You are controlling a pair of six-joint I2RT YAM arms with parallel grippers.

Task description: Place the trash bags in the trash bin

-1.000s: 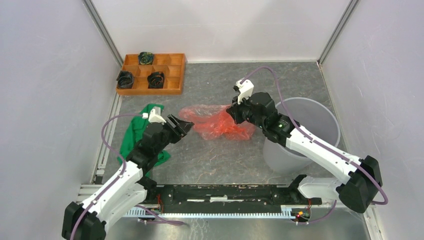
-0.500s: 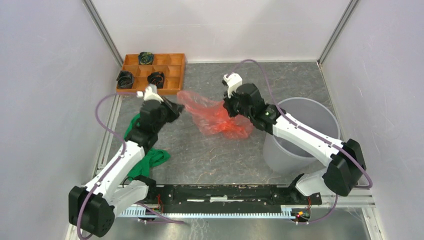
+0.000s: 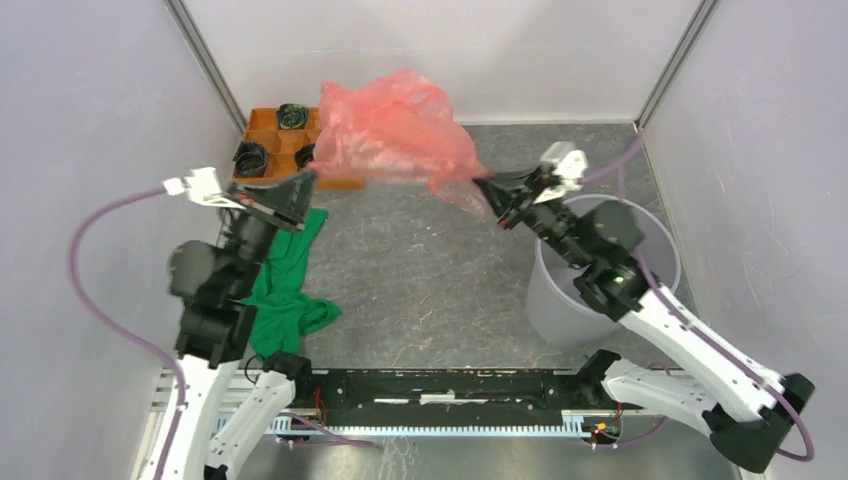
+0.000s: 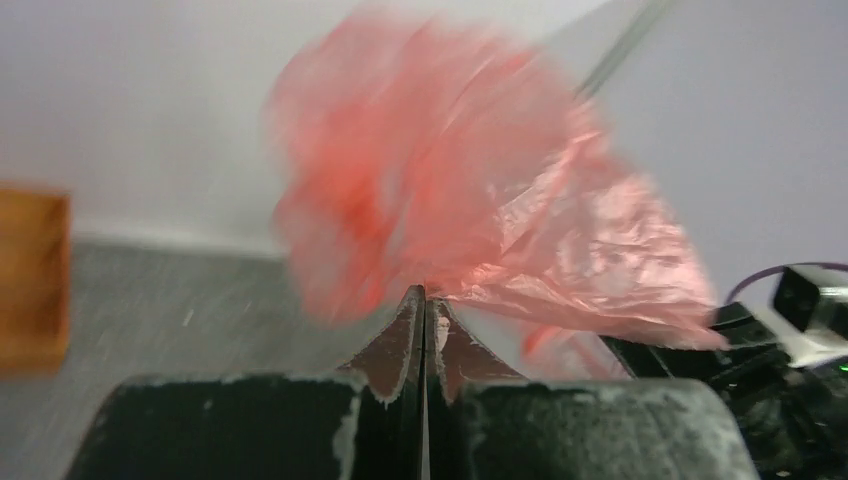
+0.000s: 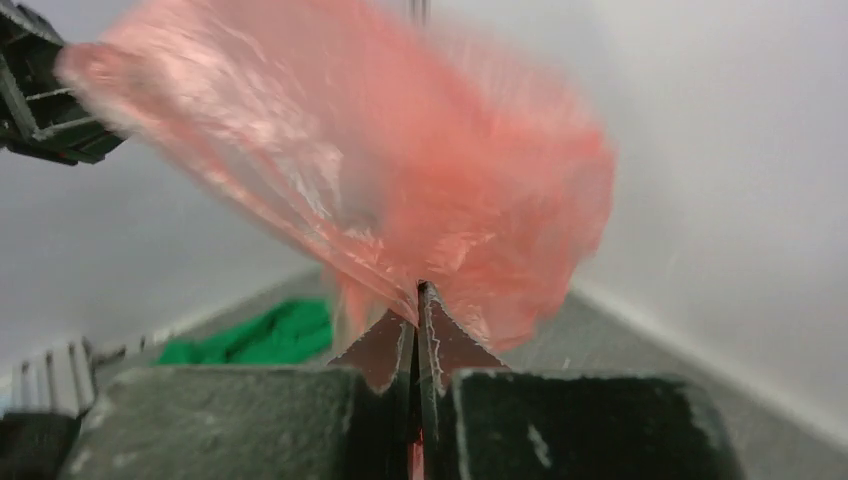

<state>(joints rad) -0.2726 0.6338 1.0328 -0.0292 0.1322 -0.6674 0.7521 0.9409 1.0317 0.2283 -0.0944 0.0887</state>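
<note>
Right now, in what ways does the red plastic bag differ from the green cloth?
The red bag is held up in the air, pinched between the left gripper and the right gripper; the green cloth lies crumpled on the table. The bag is translucent and glossy; the cloth is opaque and dull. Both are soft, and both are outside the grey bin.

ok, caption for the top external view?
Both arms hold the red-orange trash bag aloft between them, jaws shut on its edges, left of the grey trash bin.

Trash bag [image 3: 395, 125] left of bin [image 3: 553, 308]
</note>
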